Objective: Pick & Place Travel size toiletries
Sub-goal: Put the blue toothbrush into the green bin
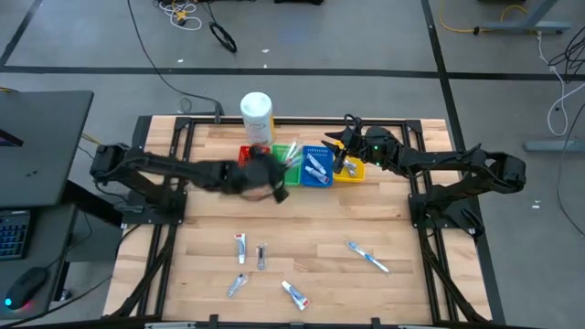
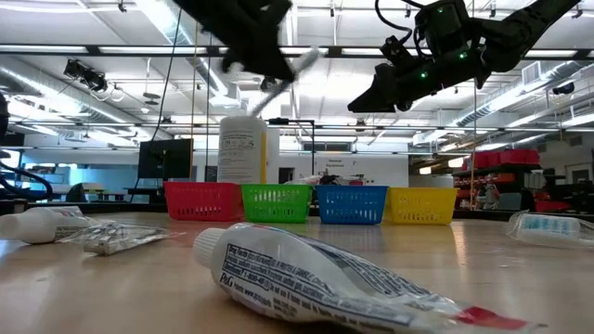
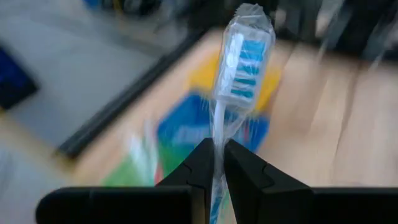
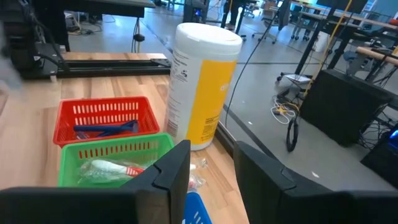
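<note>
Nearest on the wooden counter [image 1: 302, 238]: a white tube with a red end [image 1: 294, 293] at the near edge, a silvery packet [image 1: 237, 285] just to its left, then a white tube with a white cap [image 1: 239, 247] and a slim wrapped item [image 1: 262, 256] side by side further in; a wrapped toothbrush [image 1: 367, 257] lies well apart to the right. All rest flat and untouched. Farther back, a row of four small bins runs left to right: red bin [image 1: 247, 155], green bin [image 1: 286, 163], blue bin [image 1: 316, 165], yellow bin [image 1: 349, 169]. The red bin holds a dark blue razor [image 4: 106, 129]; the green bin holds wrapped toothbrushes. The left hand [image 3: 219, 163] hovers over the red and green bins, its jaws pinched onto the handle of a clear-wrapped toothbrush with blue bristles [image 3: 241, 56], head pointing away from the fingers. The right hand [image 4: 211, 168] hangs above the yellow bin at the row's right end, jaws parted with nothing between them. Farthest, a large white canister [image 1: 257, 115] stands upright just behind the red and green bins.
</note>
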You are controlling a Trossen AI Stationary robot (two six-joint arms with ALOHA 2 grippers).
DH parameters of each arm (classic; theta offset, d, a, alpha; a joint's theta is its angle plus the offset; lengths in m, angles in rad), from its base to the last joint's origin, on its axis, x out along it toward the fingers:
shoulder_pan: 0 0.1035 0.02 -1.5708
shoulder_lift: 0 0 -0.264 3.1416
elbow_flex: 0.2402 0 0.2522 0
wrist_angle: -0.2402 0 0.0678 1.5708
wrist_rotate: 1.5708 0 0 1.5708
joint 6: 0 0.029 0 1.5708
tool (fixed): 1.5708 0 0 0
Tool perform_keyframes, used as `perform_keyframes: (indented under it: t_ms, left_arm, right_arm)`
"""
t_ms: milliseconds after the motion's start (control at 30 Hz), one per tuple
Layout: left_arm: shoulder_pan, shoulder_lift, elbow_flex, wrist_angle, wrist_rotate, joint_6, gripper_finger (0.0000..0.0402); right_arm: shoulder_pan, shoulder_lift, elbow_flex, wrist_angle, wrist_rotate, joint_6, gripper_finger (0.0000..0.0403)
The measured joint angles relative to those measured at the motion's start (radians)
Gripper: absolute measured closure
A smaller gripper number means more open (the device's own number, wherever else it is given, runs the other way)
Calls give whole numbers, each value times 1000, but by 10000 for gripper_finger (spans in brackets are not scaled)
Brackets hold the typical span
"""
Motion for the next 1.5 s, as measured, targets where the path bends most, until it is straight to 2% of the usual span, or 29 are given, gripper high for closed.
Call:
perform_keyframes:
  t_ms: [133, 200, 267, 433, 633, 733, 933, 1200, 1433, 1500]
  left_arm:
    - [139, 56, 0, 255, 220, 143, 359]
    - [198, 100, 2, 300, 319, 170, 359]
    - [239, 162, 1, 321, 355, 169, 359]
    - [300, 296, -1, 310, 299, 133, 359]
    - [316, 362, -1, 273, 306, 52, 359]
    - [315, 363, -1, 231, 299, -32, 359]
    - [315, 363, -1, 227, 220, -182, 359]
    - [303, 363, -1, 229, 245, -321, 359]
    - [285, 363, 0, 105, 246, -437, 359]
    - [285, 363, 0, 61, 218, -462, 358]
  right_arm:
    - [0, 0, 0, -4, 2, 0, 271]
    - [0, 0, 0, -6, 21, 0, 271]
    - [-3, 0, 0, -10, 42, 0, 271]
    - [-16, 0, 0, -37, 61, -4, 271]
    - [-33, 0, 0, -53, 61, -4, 271]
    - [-33, 0, 0, -61, 62, -4, 271]
    - [-33, 0, 0, -61, 61, 4, 271]
    - [-33, 0, 0, -69, 61, 7, 271]
    - [-33, 0, 0, -79, 61, 7, 271]
    - [-33, 0, 0, -83, 60, 7, 271]
